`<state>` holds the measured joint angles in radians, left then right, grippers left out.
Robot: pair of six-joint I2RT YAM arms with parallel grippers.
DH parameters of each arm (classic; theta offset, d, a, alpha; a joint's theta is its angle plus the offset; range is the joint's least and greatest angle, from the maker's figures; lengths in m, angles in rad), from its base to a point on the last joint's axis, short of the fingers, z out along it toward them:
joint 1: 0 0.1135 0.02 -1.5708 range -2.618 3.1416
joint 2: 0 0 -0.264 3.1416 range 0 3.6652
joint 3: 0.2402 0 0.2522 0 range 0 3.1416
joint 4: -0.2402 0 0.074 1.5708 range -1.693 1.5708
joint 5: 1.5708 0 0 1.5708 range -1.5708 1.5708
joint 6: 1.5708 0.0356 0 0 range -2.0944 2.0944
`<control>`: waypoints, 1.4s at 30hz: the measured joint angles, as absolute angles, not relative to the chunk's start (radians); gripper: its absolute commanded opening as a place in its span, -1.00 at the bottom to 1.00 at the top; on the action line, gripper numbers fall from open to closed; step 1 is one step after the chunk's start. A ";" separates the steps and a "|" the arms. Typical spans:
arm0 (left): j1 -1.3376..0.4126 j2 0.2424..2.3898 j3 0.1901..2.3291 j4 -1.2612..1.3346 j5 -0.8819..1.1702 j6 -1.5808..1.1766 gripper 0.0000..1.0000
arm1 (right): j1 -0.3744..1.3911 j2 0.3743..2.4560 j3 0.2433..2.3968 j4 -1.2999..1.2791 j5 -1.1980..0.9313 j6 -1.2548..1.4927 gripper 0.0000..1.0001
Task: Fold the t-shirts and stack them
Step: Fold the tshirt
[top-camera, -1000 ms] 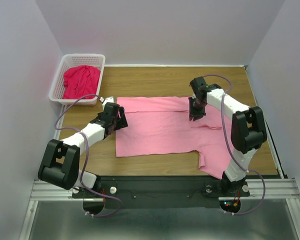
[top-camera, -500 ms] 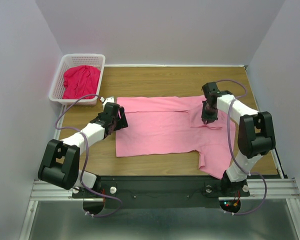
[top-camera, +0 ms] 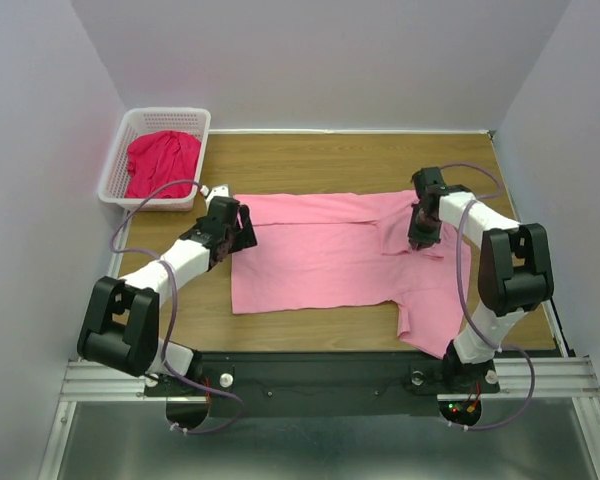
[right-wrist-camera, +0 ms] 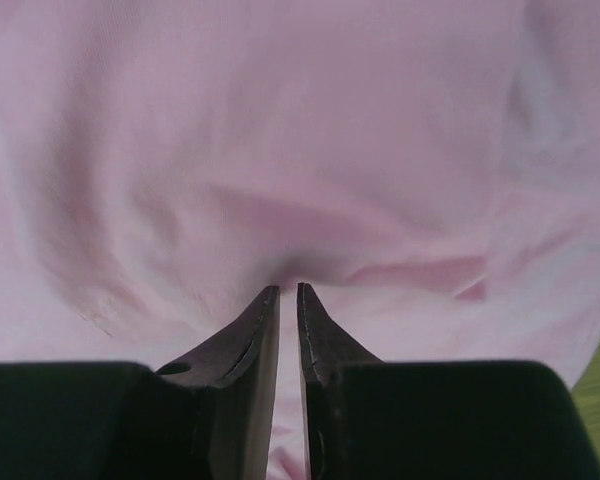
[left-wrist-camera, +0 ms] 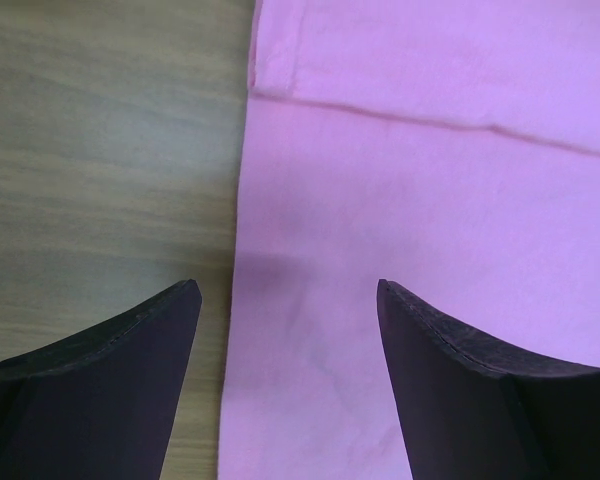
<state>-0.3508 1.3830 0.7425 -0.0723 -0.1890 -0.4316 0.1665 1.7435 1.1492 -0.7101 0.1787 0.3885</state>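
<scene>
Right hand [right-wrist-camera: 288, 288] is nearly closed and empty over a fold of the pink t-shirt [top-camera: 320, 260]; left hand [left-wrist-camera: 288, 292] spread wide over its edge.

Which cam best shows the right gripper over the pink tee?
Right wrist: right gripper nearly closed, pink tee puckering at its tips. Top external sees it only from above, tips hidden; left wrist misses it.

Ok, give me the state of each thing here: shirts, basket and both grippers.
pink t-shirt: spread out on the table, puckered at the right gripper.
red t-shirt: crumpled in the basket.
basket: upright, holding the red t-shirt.
left gripper: open, over the pink t-shirt's edge.
right gripper: nearly shut, empty, over the pink t-shirt.
</scene>
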 measured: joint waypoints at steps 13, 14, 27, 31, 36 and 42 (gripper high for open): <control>-0.278 1.723 1.133 -0.068 -0.218 -0.437 0.40 | -0.074 1.897 1.520 -0.530 0.084 0.375 -0.43; -0.274 1.745 1.150 -0.068 -0.218 -0.438 0.38 | -0.081 1.921 1.531 -0.522 0.077 0.379 -0.43; -0.255 1.961 1.279 -0.088 -0.203 -0.476 -0.15 | -0.221 2.115 1.571 -0.447 -0.016 0.421 -0.43; -0.233 1.964 1.279 -0.088 -0.178 -0.516 -0.20 | -0.286 2.123 1.571 -0.431 -0.039 0.452 -0.43; -0.214 1.988 1.320 -0.115 -0.154 -0.544 -0.20 | -0.306 2.149 1.595 -0.418 -0.079 0.479 -0.43; -0.214 2.132 1.544 -0.181 -0.150 -0.542 -0.20 | -0.306 2.242 1.726 -0.404 -0.120 0.502 -0.43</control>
<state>-0.2138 2.1323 1.5444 -0.1806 -0.1497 -0.5419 -0.3061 2.2417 1.7256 -0.4038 -0.1200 0.5022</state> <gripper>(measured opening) 0.403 0.283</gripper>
